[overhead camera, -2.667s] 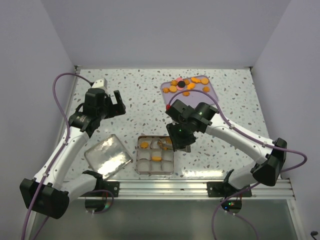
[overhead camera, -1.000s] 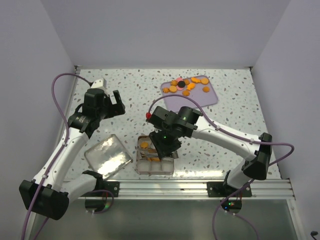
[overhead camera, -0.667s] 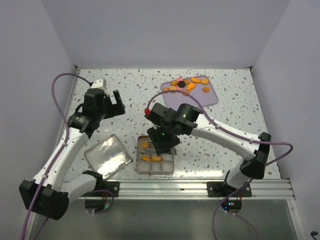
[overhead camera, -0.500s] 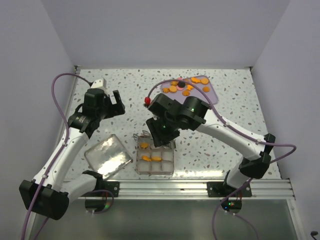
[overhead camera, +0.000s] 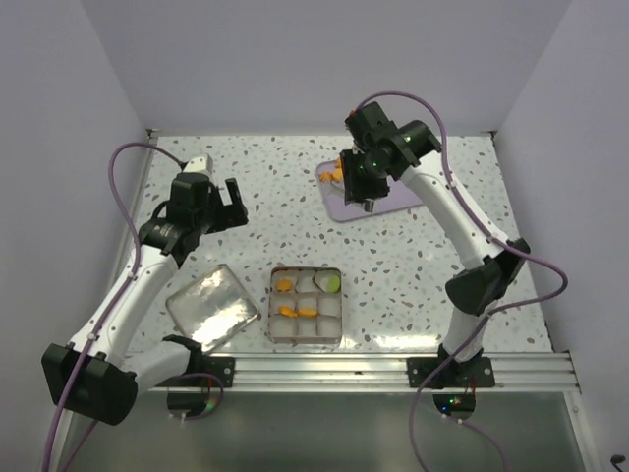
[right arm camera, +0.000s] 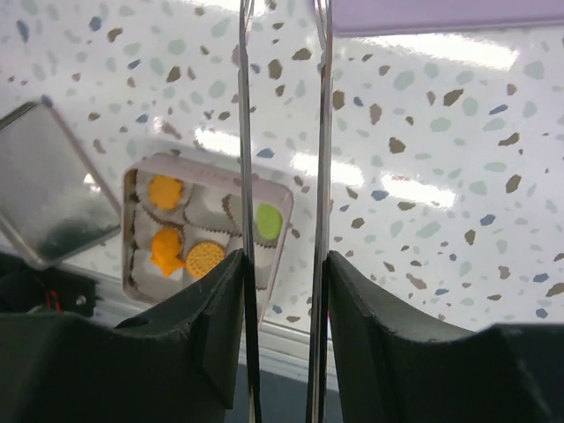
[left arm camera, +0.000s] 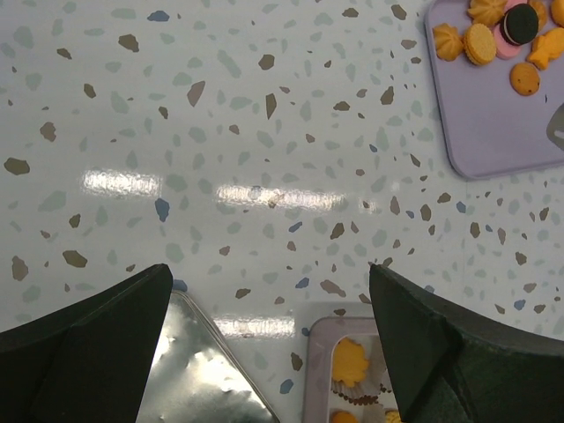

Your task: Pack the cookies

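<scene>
Most cookies (overhead camera: 335,174) are hidden under my right arm on the purple tray (overhead camera: 383,202); the left wrist view shows several orange ones, a pink and a dark one (left arm camera: 493,35). The square tin (overhead camera: 306,339) holds three orange cookies (right arm camera: 165,190) and a green cookie (overhead camera: 333,283) in white paper cups. My right gripper (overhead camera: 366,187) hangs over the tray, shut on thin metal tongs (right arm camera: 244,176) whose tips run out of its wrist view. My left gripper (left arm camera: 269,282) stands open and empty above the table, left of the tin.
The tin's shiny lid (overhead camera: 211,307) lies flat to the left of the tin, near the table's front edge. A metal rail (overhead camera: 393,369) runs along that edge. White walls close in the back and both sides.
My right arm has lifted from the tin and swung back over the purple tray with the tongs. A green cookie now lies in the tin's far-right cup. The left arm has not moved.
</scene>
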You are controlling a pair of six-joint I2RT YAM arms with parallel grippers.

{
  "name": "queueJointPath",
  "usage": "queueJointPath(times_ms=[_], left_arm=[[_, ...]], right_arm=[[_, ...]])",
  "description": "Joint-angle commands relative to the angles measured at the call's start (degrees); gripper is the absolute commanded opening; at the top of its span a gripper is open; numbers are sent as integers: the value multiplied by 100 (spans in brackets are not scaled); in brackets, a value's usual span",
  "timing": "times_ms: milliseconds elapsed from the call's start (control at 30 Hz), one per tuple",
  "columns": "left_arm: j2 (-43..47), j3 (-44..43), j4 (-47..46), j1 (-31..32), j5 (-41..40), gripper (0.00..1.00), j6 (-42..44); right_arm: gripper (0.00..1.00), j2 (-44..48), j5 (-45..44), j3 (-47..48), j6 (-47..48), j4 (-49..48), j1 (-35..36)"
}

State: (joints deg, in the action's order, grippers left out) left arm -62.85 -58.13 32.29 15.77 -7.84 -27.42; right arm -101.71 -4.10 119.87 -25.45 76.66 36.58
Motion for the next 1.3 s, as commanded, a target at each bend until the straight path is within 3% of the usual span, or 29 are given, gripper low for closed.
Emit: queueJointPath(times_ms=[0,267,633,1267], left_arm=[[-78,-199,-232,-30,115,100,53],[-280,-287,-294,-30,168,100,70],[-509,-296,-355,-30,151,100,96],[-772,-462,-224,-39,-42,100,202]], right_arm=[[43,-524,-135,580,330,139,-273],[47,-2229,-689,2407,366,455,-722],[47,-2872,-469,2110,348,-143,-889],[48,-3707,-144,2400,199,-512,-1056]])
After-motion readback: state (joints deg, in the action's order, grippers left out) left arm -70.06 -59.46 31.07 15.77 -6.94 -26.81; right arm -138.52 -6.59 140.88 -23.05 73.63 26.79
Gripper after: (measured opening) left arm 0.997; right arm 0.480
